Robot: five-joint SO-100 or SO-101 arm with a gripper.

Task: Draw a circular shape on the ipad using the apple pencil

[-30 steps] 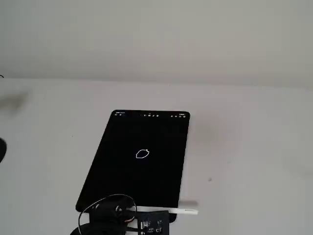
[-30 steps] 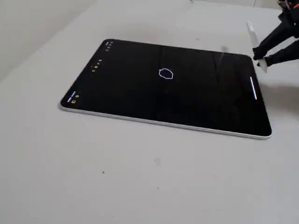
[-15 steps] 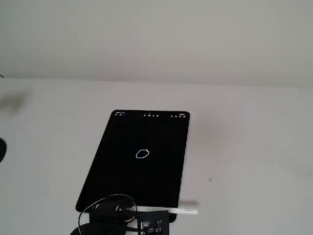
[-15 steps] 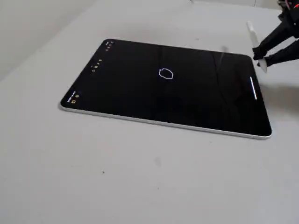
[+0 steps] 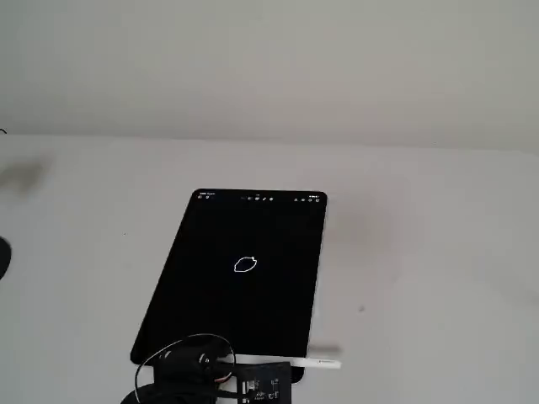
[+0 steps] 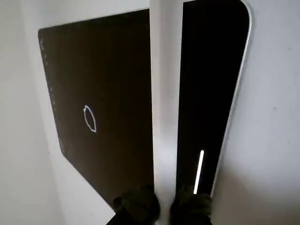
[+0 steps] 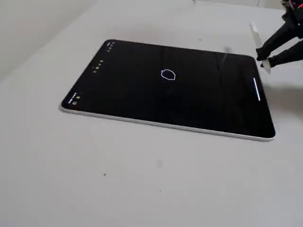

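Observation:
The ipad (image 5: 210, 295) lies flat on the white table, its icon row at the far short side. The circular shape (image 5: 245, 264) is a thin white lopsided outline near the screen's middle; it also shows in the wrist view (image 6: 89, 118) and in a fixed view (image 7: 168, 74). My gripper (image 5: 282, 374) is at the tablet's near short edge, shut on the apple pencil (image 5: 318, 363). In the wrist view the dark fingers (image 6: 136, 206) clamp the pencil (image 6: 165, 93), which runs across the ipad (image 6: 112, 70). In a fixed view the gripper (image 7: 269, 54) holds the pencil (image 7: 258, 41) tilted beside the ipad's (image 7: 142, 94) right edge, apart from the shape.
The white table (image 5: 421, 252) surrounds the tablet on all sides. A short white bar (image 7: 257, 90) glows on the screen near the gripper's end. Black cables (image 5: 181, 358) loop over the arm at the near edge.

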